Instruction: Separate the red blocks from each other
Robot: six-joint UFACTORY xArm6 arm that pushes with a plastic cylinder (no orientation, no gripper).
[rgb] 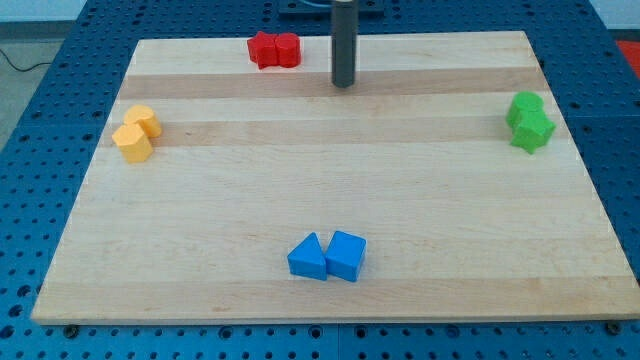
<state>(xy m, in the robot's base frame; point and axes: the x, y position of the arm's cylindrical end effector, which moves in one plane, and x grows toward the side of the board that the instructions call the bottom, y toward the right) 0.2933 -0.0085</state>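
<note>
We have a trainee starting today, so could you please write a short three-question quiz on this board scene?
1. True or false: the two red blocks near the view's top touch each other.
2. My tip sits where relative to the red blocks? A) to their right and slightly lower in the view B) to their left C) between them
3. Fill in: the pair nearest the view's bottom edge is coloured ____.

Key:
1. True.
2. A; it touches no block.
3. Blue: the blue blocks. The yellow blocks sit at the left, the green blocks at the right.
</note>
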